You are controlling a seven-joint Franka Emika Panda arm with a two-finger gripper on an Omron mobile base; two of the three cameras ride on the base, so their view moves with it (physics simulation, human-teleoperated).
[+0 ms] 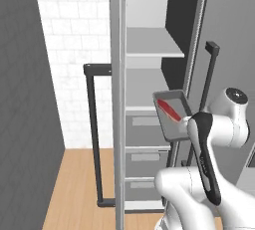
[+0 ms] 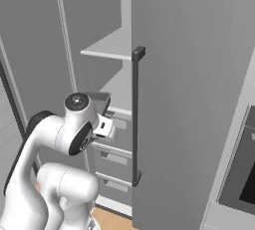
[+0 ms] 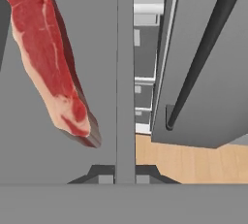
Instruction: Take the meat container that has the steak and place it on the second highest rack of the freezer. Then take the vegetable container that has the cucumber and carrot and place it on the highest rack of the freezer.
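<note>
Faint lettering on the arm's black link in the left base view. The gripper is clamped on the rim of the flat grey meat container, holding it before the open freezer. The steak, a marbled red slab with a pale edge, lies at ten o'clock in the hand view.

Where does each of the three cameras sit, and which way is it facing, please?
Left base view: behind the arm's left, facing the open freezer; the arm rises lower right, carrying the meat container with the steak.
Right base view: behind the arm's right, facing the freezer door's outer face and its handle; the arm rises lower left.
Hand view: on the hand, along the gripper, shut on the container's rim beside the steak.
Both base views share the shelves, drawers and arm.
</note>
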